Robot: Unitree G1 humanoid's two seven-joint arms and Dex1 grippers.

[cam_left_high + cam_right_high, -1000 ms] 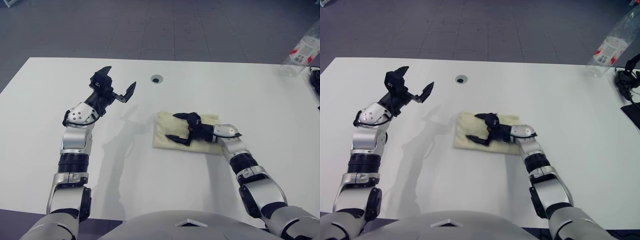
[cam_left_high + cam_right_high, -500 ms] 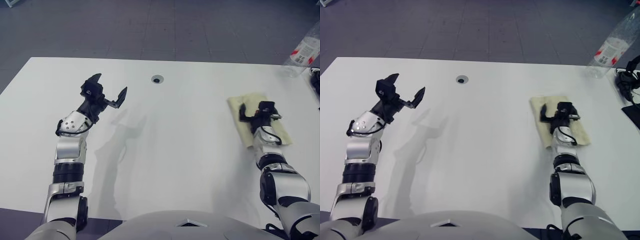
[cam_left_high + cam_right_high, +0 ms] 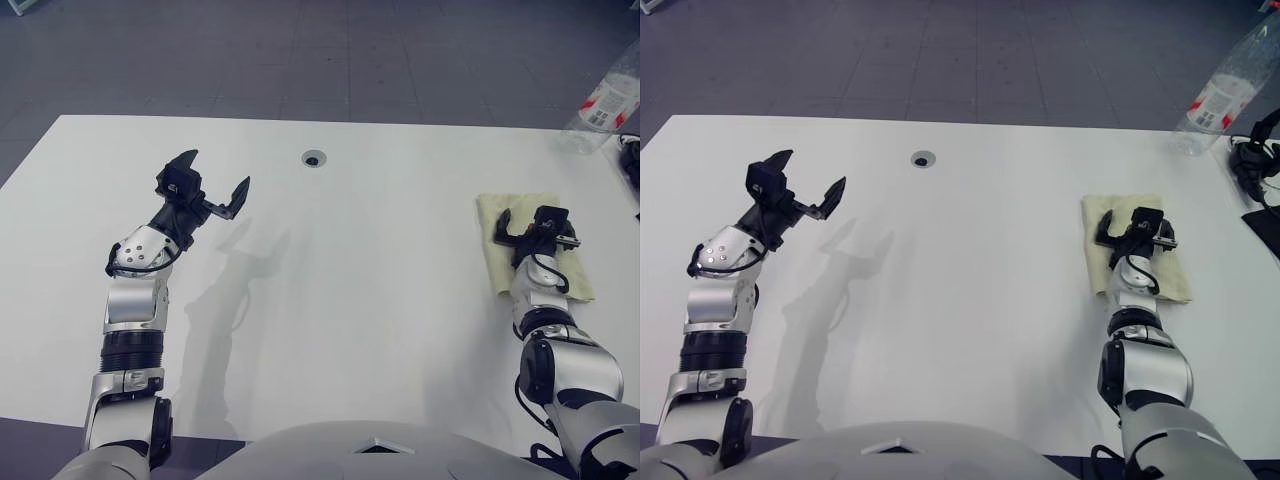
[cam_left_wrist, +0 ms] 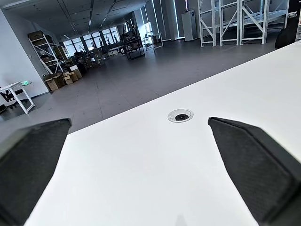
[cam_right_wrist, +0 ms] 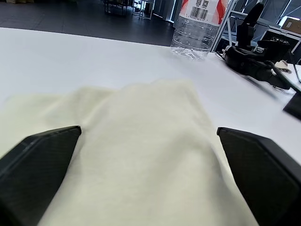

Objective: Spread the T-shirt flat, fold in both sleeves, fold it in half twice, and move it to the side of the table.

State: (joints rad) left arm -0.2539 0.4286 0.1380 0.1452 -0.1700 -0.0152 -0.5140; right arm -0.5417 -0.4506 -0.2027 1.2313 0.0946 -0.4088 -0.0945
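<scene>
The T-shirt (image 3: 491,259) is a small cream folded rectangle lying near the right edge of the white table (image 3: 350,260). My right gripper (image 3: 536,226) rests low on top of it, open, with its fingers spread across the cloth. In the right wrist view the folded T-shirt (image 5: 141,141) lies between the two dark fingertips (image 5: 40,157). My left gripper (image 3: 213,178) hangs open above the table's left part, far from the shirt, with nothing between its fingers. The left gripper (image 4: 141,183) is seen over bare tabletop in its wrist view.
A round cable hole (image 3: 314,158) sits in the table at the back centre. A clear plastic bottle (image 3: 1225,85) stands at the back right corner, with black cables (image 3: 1252,158) beside it at the right edge.
My right gripper has slid the folded T-shirt from the table's middle to the right side. My left arm has drawn back a little to the left.
</scene>
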